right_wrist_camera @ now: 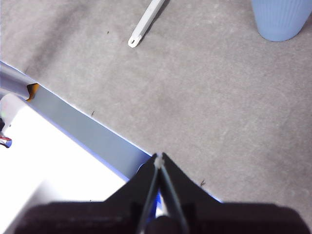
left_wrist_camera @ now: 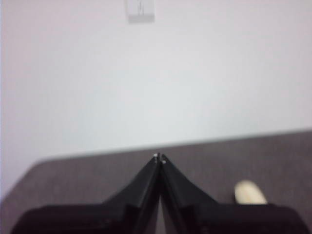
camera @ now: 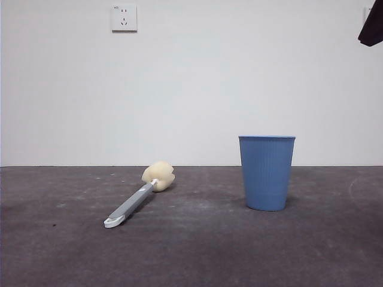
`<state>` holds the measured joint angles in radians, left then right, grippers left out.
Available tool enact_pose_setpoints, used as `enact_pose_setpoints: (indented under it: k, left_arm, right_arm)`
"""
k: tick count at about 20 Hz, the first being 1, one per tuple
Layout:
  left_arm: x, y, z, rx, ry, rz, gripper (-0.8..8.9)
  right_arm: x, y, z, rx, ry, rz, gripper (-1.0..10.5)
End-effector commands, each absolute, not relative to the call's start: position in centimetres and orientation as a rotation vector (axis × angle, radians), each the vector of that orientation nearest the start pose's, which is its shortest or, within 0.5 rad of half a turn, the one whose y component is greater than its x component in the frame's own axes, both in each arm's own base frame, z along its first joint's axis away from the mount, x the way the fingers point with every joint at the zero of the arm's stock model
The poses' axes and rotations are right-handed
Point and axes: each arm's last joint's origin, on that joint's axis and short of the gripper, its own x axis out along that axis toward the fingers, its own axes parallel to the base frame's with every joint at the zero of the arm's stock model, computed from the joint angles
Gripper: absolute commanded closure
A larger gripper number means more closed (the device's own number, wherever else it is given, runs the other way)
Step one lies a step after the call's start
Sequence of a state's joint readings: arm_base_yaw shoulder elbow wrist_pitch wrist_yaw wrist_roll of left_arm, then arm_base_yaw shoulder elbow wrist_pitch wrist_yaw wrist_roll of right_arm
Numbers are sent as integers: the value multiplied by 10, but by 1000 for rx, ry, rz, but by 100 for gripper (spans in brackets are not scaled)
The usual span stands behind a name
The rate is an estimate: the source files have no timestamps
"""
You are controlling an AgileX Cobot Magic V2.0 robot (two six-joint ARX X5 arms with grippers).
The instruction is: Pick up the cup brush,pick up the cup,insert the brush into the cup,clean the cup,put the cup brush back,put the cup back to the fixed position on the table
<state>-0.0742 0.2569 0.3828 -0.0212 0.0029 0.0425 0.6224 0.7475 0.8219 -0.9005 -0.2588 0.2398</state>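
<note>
- While the left arm moves and the right arm waits, the cup brush lies flat on the worktop, its sponge head toward the wall and its white tip toward the camera.
- The cup stands upright on the worktop, well apart from the brush.
- The left end effector has its jaws pressed together, holding nothing.
- The right end effector is likewise closed and empty, above the worktop's edge.
- A wall socket sits high on the white wall.
</note>
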Motion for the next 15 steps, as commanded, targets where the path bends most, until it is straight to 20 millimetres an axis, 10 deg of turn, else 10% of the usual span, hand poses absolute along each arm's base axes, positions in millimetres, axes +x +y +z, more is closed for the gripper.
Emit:
enact_pose_setpoints:
  k: [1,8,15]
  left_arm:
    - [96,-6,237,21,-69,-60,817]
    - [99,-5,171,-87,34,-50,817]
    - [96,-5,148,-104,176,-41,817]
  right_arm:
    - [102,82,291,61,929,719,946]
    - [102,82,291,61,928,719,946]
    - [102,82,291,61,929,719,946]
